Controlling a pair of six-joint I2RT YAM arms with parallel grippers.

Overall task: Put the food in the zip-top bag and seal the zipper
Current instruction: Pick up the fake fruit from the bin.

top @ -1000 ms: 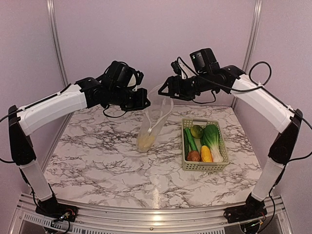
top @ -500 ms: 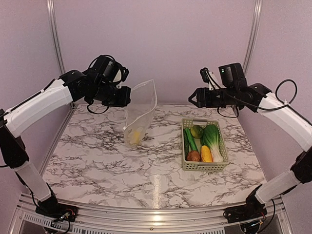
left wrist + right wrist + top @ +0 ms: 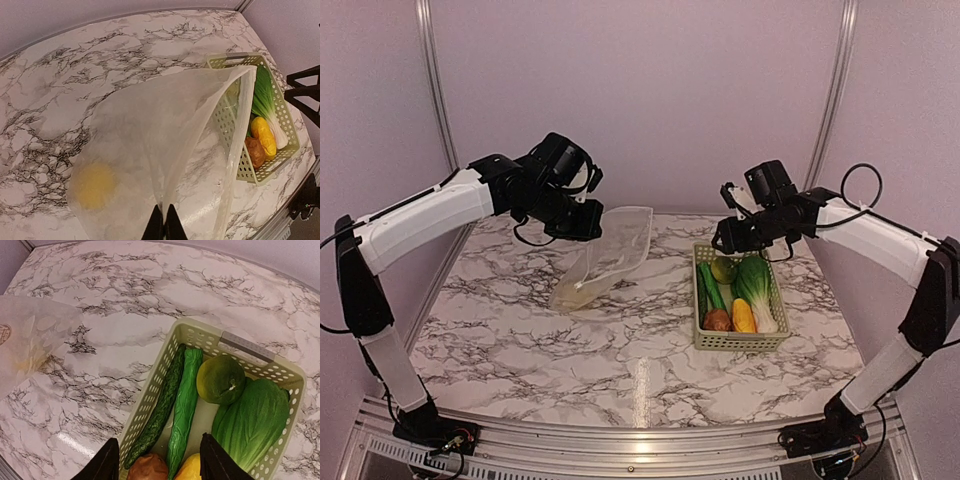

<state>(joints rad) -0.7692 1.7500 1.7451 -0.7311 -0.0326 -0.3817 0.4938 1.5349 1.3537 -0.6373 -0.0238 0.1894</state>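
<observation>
My left gripper (image 3: 590, 224) is shut on the rim of the zip-top bag (image 3: 603, 258) and holds it slanting down onto the table, mouth up and to the right. In the left wrist view the closed fingertips (image 3: 163, 227) pinch the bag's plastic (image 3: 165, 140), and a yellow piece of food (image 3: 95, 186) lies inside at its bottom. My right gripper (image 3: 725, 240) is open and empty above the far left corner of the basket (image 3: 705, 340). In the right wrist view a dark cucumber (image 3: 160, 410), a bright green pod (image 3: 184, 410), a yellow-green lemon (image 3: 220, 380), bok choy (image 3: 255, 425) and a brown item (image 3: 147, 467) lie in the basket.
The pale green slotted basket (image 3: 150, 405) stands at the right of the marble table (image 3: 520, 340). Yellow corn (image 3: 743, 316) lies in it beside the brown item (image 3: 717, 320). Purple walls and metal posts (image 3: 435, 110) close the back and sides.
The right gripper let go of the bag and moved right and down to above the basket. The left gripper swung the bag left, then lowered it so it slants onto the table.
</observation>
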